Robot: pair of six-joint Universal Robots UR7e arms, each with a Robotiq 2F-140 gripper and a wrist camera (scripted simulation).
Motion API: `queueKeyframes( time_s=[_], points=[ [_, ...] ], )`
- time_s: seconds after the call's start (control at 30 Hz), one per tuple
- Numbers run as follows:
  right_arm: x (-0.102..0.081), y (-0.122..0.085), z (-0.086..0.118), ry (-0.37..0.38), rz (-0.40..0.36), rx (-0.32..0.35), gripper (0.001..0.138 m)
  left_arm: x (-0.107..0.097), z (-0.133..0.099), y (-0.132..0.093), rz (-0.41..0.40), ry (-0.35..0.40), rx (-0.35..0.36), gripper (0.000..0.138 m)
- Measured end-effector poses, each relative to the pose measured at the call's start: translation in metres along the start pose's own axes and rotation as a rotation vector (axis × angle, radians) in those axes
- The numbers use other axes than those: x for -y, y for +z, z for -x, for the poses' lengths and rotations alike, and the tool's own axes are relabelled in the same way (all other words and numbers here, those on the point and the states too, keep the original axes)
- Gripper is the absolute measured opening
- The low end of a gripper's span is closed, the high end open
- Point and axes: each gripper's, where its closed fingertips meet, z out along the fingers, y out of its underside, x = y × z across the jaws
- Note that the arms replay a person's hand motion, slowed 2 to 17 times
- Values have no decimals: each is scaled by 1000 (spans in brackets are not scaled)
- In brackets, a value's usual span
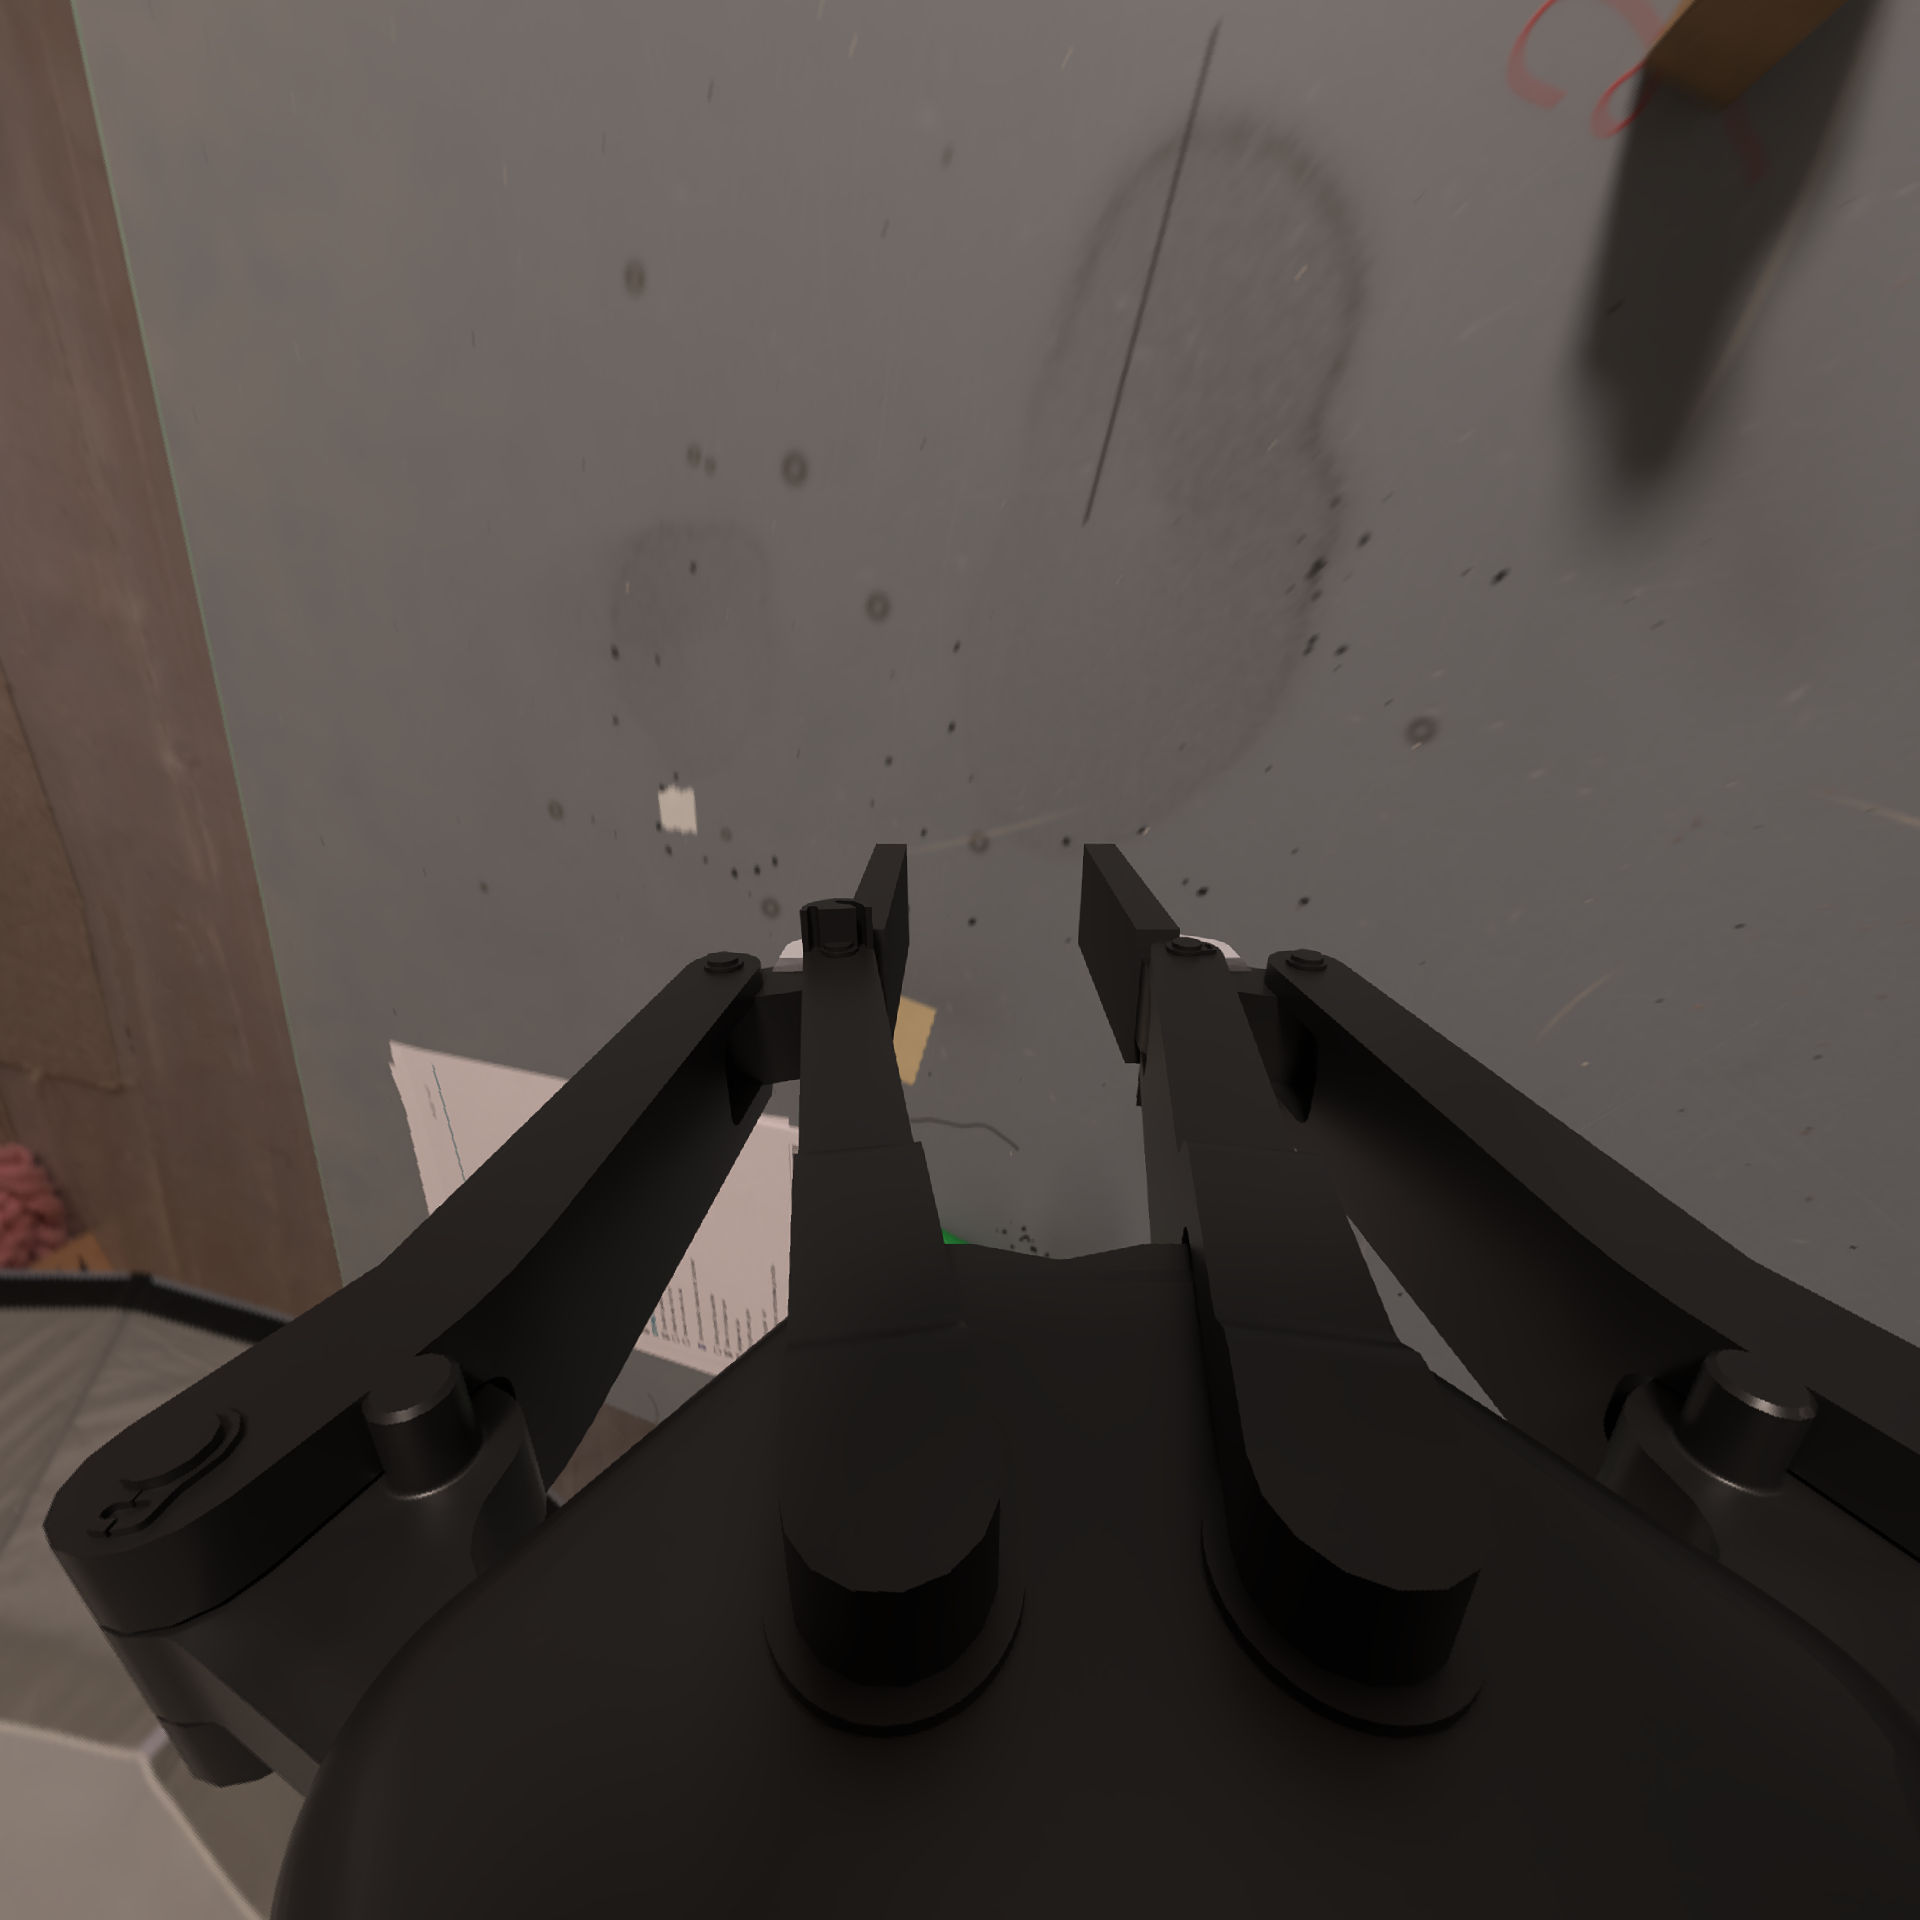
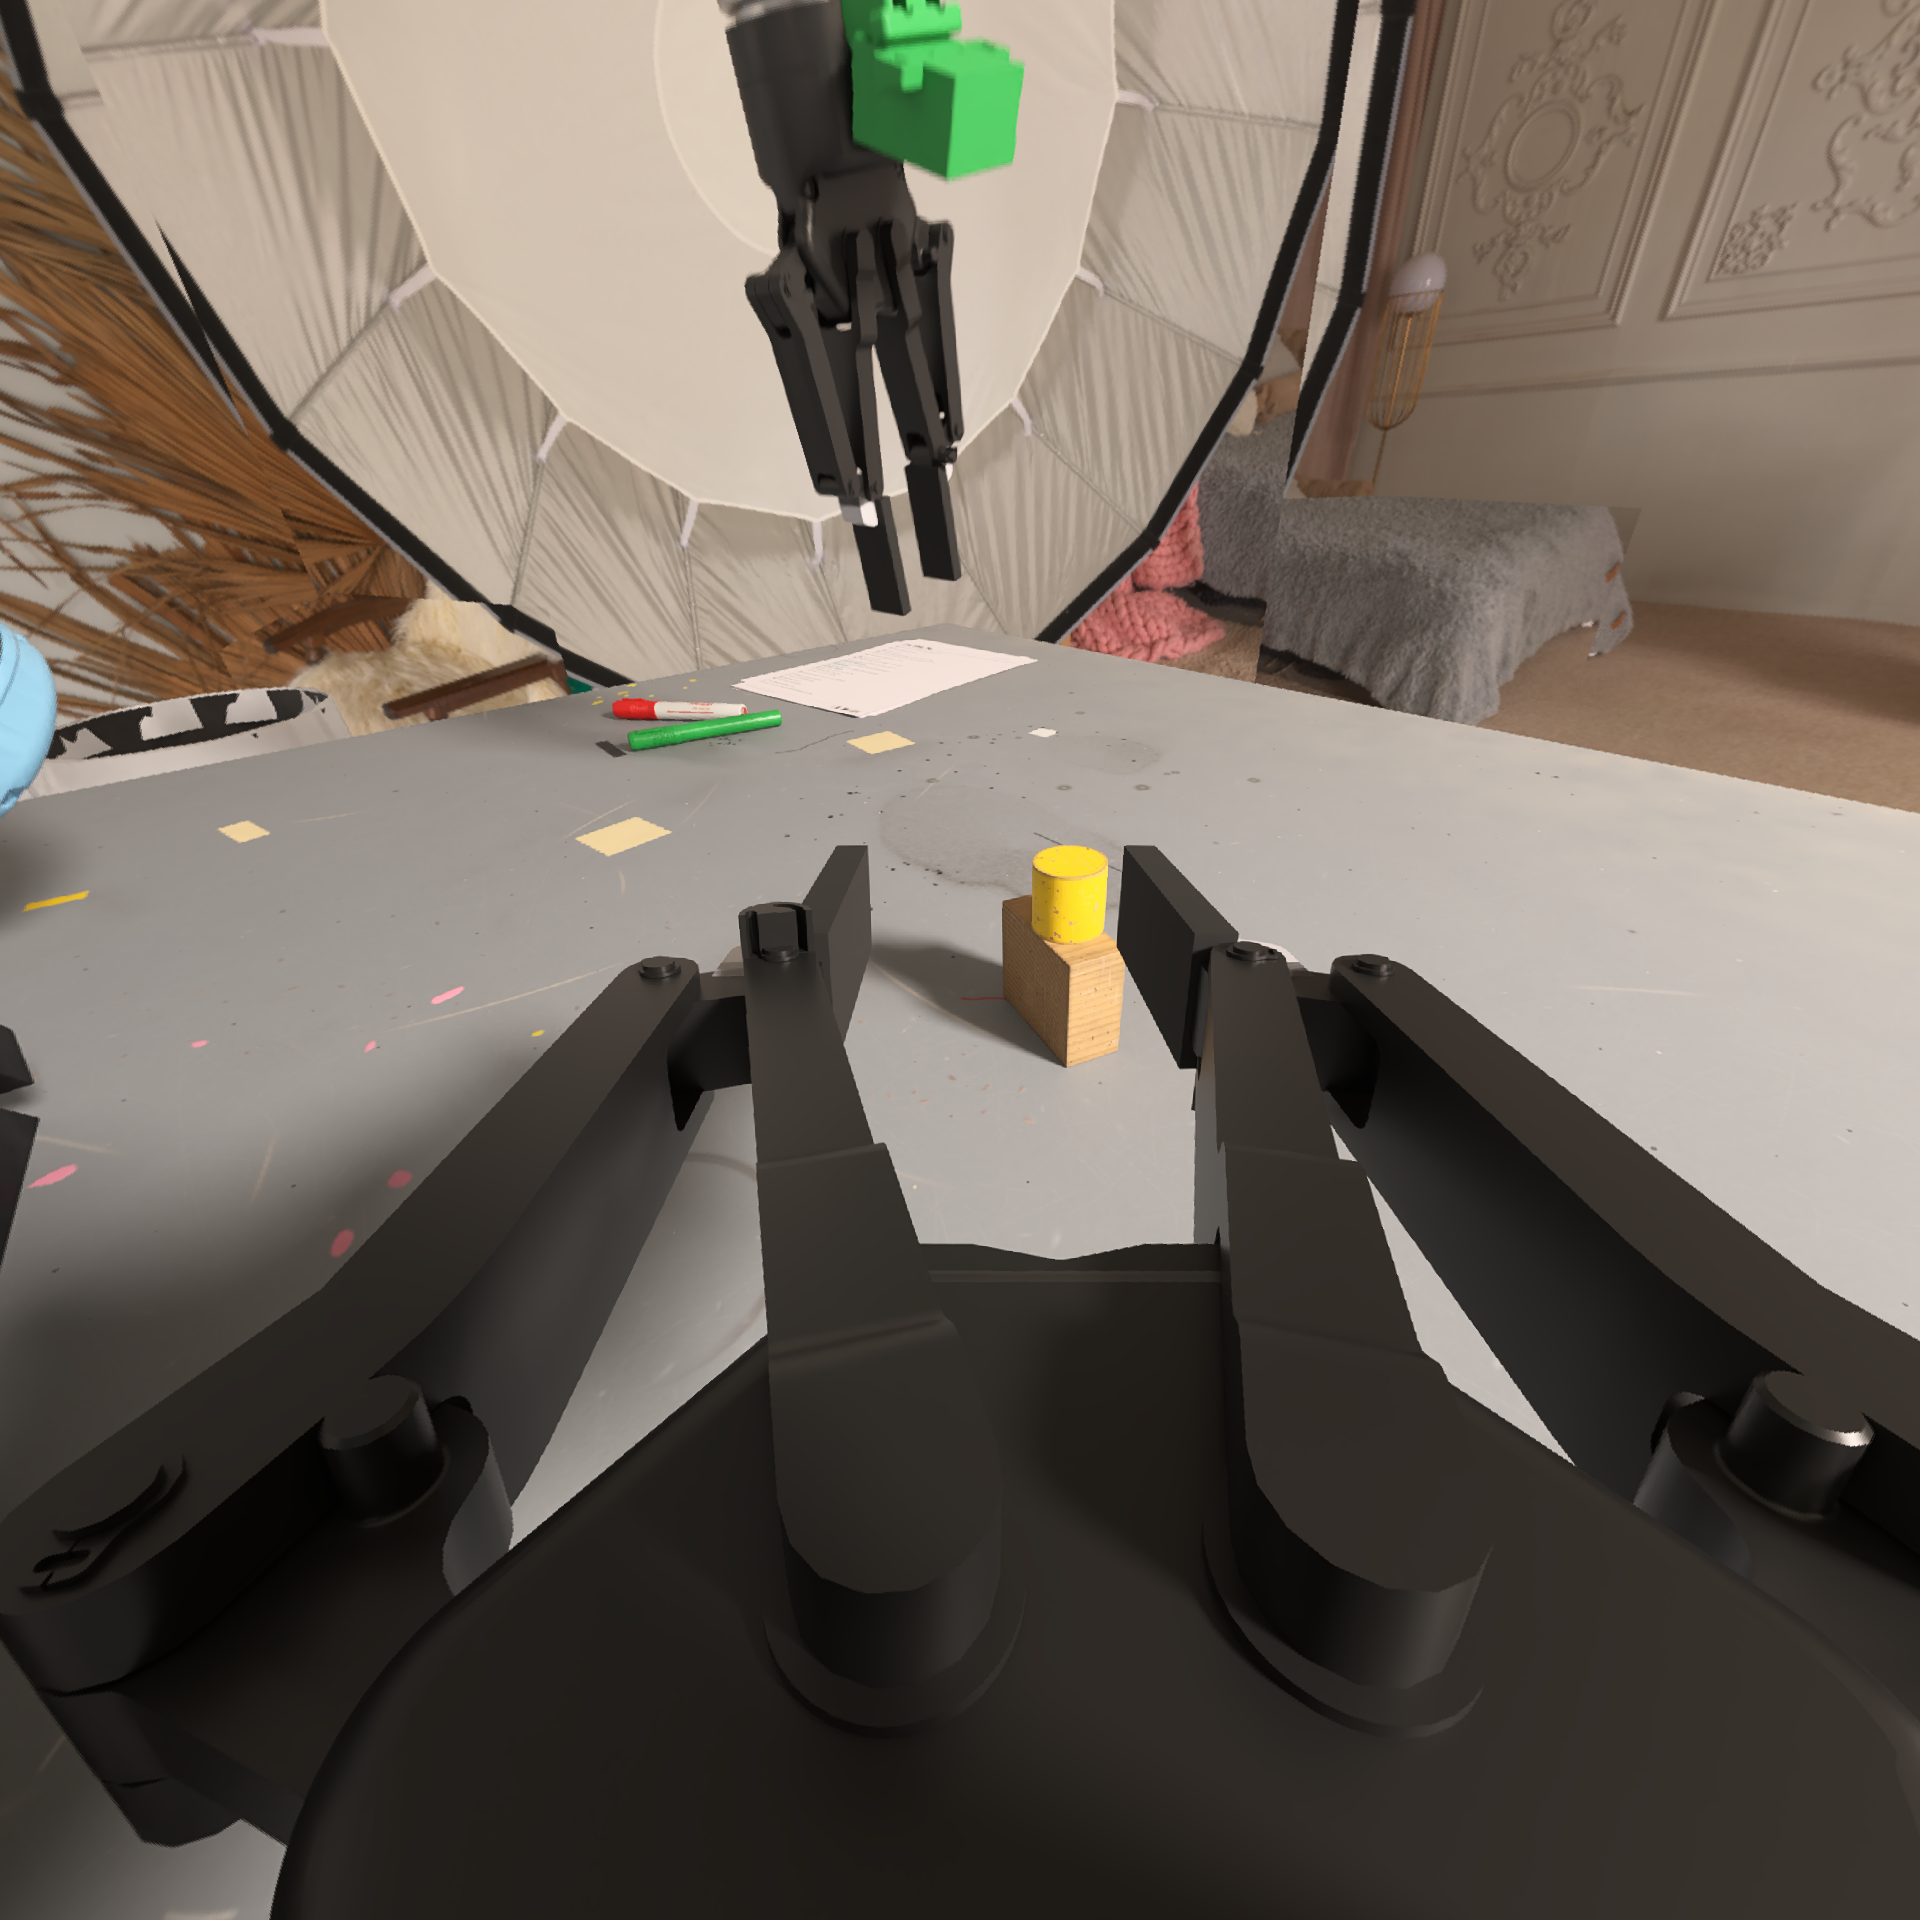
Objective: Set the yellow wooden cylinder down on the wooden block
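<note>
One yellow wooden cylinder [image 2: 1069,894] stands upright on the wooden block [image 2: 1064,992], long axis vertical, its flat round top facing up. It is short and smooth, with faint speckles; the block is pale, square-edged, with visible ply grain, and rests on the grey, scuffed table [image 2: 1558,935]. The right gripper [image 2: 995,914] hovers near, its fingers spread apart and empty, the block at about 12 o'clock within the gap. At 12 o'clock, farther off, the left gripper [image 2: 912,561] hangs above the table, fingers slightly parted, holding nothing. At 11 o'clock lie a red marker [image 2: 677,710], a green marker [image 2: 704,729] and a paper sheet [image 2: 883,673].
</note>
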Motion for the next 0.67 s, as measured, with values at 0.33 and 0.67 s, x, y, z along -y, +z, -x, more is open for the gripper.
queueKeyframes(
  time_s=[0.33, 0.67],
  points=[
    [-2, 0, -5, 18, 2, -12, 64, -74, 35, 63, 189, -115, -6, 54],
    [-6, 0, -9, 23, 15, -22, 64, -109, 40, 111, 303, -167, -102, 73]
  ],
)
